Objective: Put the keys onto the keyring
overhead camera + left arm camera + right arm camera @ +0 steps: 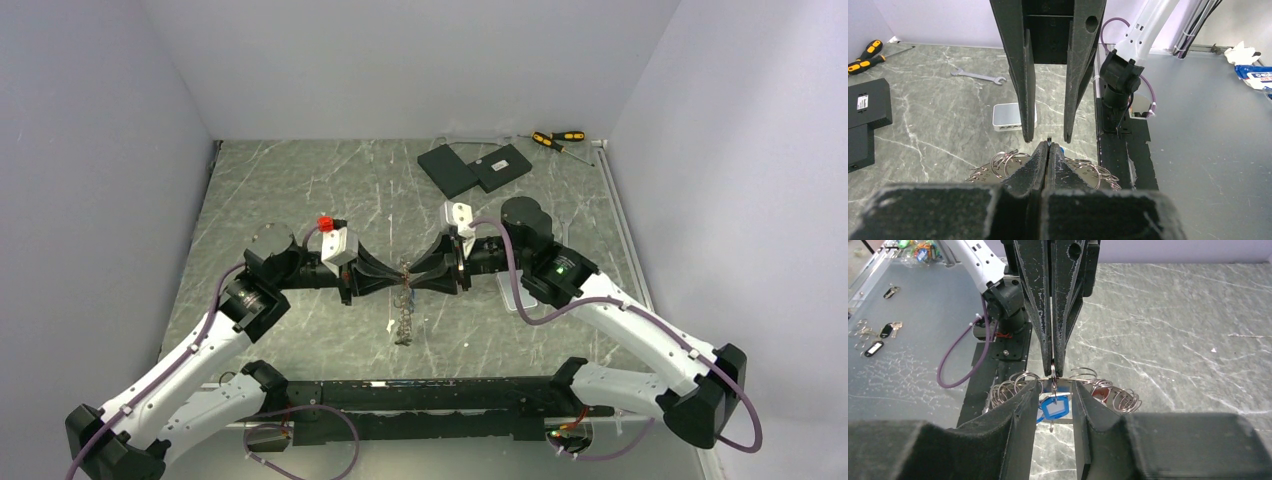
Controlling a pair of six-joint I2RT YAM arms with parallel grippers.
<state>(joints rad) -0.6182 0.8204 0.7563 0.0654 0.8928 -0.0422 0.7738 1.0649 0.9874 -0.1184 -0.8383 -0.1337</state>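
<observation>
The keyring hangs as a bunch of thin metal loops between the two arms at mid-table. My left gripper is shut on a thin wire ring at the top of the bunch. In the right wrist view it comes in from above. A key with a blue plastic tag dangles from that ring. My right gripper faces the left one. Its jaws stand apart on either side of the blue tag, with a small gap on each side. A red tag shows behind its right finger.
Two black boxes and yellow-and-black screwdrivers lie at the back of the table. A small white box and a wrench lie beyond the grippers. Loose tagged keys rest on the grey surface beside the black rail.
</observation>
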